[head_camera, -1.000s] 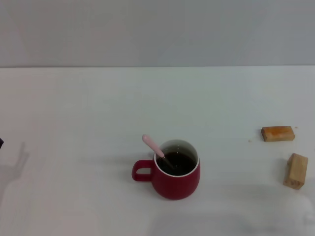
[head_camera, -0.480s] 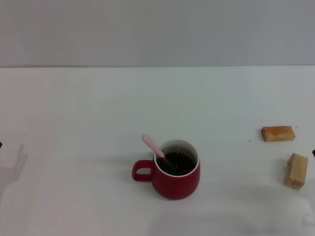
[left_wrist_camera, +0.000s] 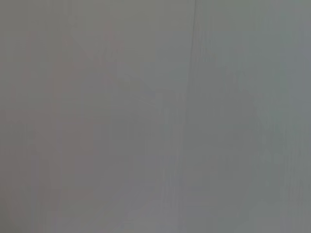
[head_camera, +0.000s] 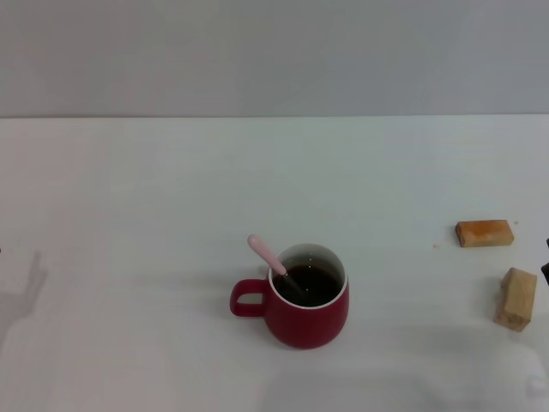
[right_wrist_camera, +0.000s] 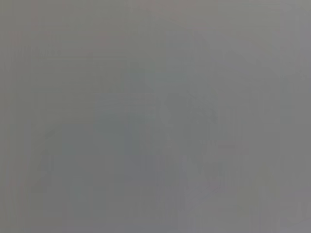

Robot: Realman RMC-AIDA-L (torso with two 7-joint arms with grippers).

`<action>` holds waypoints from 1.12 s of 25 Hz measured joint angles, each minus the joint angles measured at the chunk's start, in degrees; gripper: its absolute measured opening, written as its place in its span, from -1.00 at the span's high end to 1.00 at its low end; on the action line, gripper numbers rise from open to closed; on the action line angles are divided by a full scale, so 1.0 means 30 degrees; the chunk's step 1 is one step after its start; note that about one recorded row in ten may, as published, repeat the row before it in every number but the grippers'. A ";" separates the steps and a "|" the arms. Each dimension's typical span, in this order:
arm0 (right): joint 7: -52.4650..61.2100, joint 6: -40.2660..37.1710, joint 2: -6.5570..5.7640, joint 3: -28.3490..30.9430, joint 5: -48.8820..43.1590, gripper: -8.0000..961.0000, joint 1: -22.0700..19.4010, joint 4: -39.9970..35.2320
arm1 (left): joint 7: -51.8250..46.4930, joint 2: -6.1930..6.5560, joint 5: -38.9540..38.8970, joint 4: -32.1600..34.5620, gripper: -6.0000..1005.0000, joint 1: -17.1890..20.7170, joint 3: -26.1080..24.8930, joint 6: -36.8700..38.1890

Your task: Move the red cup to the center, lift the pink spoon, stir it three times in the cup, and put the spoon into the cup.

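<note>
Red cup [head_camera: 307, 319] stands upright on the white table [head_camera: 154, 189] in the head view, near the middle of the front, with its loop handle turned to the robot's left and dark liquid inside. The pink spoon [head_camera: 266, 254] is in the cup: its metal end is sunk in the liquid and its pale pink handle leans over the rim on the handle side, pointing up and to the left. Nothing grips either one.

Well apart on the robot's right lie two wooden blocks, an orange-brown block [head_camera: 485, 233] lying flat and a paler block [head_camera: 515, 298] nearer the front. Just beside the paler block, a dark sliver [head_camera: 546, 271] at the frame's right edge is all that shows of the right arm. Whether the right gripper is clenched or released cannot be told. The left gripper is outside the picture, and only a faint shadow [head_camera: 26, 287] falls on the table at the far left.

Compared with a second ago, the dark corner at the left edge is gone, and the sliver on the right has appeared. Cup, spoon and blocks lie as before.

Left wrist view shows only a plain grey surface.

Right wrist view is likewise a blank grey, with no object to make out.
</note>
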 joint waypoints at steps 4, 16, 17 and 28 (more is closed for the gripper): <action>0.0001 0.0011 0.0001 -0.0029 0.0023 -0.30 -0.0082 0.0000 | -0.0013 0.0004 -0.0001 0.0011 -0.69 0.0085 0.0000 0.0197; 0.0001 -0.0179 0.0031 0.0169 0.0046 -0.30 -0.0437 0.0059 | -0.0019 0.0000 -0.0001 0.0071 -0.69 0.0163 0.0000 0.0219; 0.0001 -0.0201 0.0027 0.0205 0.0061 -0.30 -0.0475 0.0060 | -0.0019 0.0000 -0.0001 0.0071 -0.69 0.0163 0.0000 0.0219; 0.0001 -0.0266 0.0004 0.0326 0.0140 -0.30 -0.0543 0.0088 | -0.0019 0.0000 0.0000 0.0144 -0.69 0.0139 -0.0030 0.0207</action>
